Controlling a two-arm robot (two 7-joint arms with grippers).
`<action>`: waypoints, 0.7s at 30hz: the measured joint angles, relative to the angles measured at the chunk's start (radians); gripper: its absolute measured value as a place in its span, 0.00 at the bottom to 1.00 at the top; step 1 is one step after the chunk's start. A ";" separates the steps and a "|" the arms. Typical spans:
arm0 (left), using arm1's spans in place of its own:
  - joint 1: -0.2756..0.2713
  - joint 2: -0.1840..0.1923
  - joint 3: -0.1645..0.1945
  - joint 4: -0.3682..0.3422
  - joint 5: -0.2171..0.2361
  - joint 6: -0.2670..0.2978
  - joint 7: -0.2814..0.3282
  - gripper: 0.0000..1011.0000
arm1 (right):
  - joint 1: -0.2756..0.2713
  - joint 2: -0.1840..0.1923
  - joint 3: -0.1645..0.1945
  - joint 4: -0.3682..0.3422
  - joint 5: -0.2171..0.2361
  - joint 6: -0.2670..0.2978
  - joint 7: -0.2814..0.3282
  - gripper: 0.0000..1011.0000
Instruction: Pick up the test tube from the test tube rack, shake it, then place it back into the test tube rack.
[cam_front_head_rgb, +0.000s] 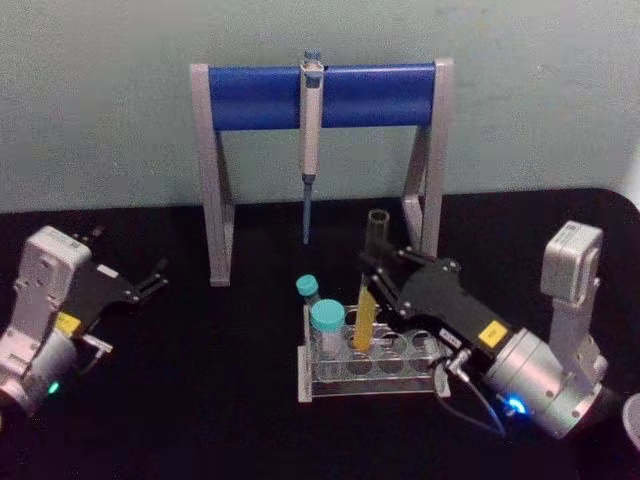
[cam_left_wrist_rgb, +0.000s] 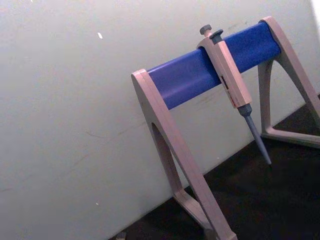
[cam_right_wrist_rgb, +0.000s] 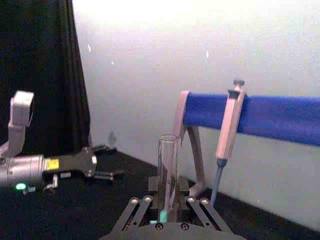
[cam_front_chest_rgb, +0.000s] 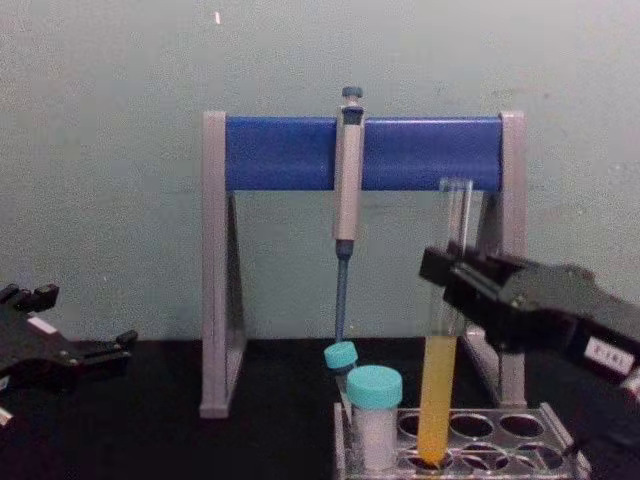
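Chest view: my right tool (cam_front_chest_rgb: 455, 272) looks clamped on the slim glass test tube (cam_front_chest_rgb: 437, 400), though its pads are hidden. The tube's rounded bottom sits in the clear plastic test tube rack (cam_front_chest_rgb: 520, 432). Smooth, uncapped glass: a loose grip could slip, and a tilt could spill the yellow-orange liquid (cam_front_chest_rgb: 436, 420). My left tool (cam_front_head_rgb: 152, 281), fingers apart, idles over the black counter (cam_front_head_rgb: 200, 400).

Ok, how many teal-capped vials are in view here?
2. The front vial stands in the test tube rack at its left end; the rear vial is just behind it, its lower part hidden. No others seem hidden.
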 joint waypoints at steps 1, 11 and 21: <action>0.000 0.000 0.000 0.000 0.000 0.000 0.000 0.99 | 0.003 0.000 0.003 -0.007 0.003 0.001 0.001 0.23; 0.000 0.000 0.000 0.000 0.000 0.000 0.000 0.99 | 0.049 -0.003 0.019 -0.017 -0.013 0.001 -0.022 0.23; 0.000 0.000 0.000 0.000 0.000 0.000 0.000 0.99 | 0.104 -0.031 0.029 0.038 -0.049 0.004 -0.057 0.23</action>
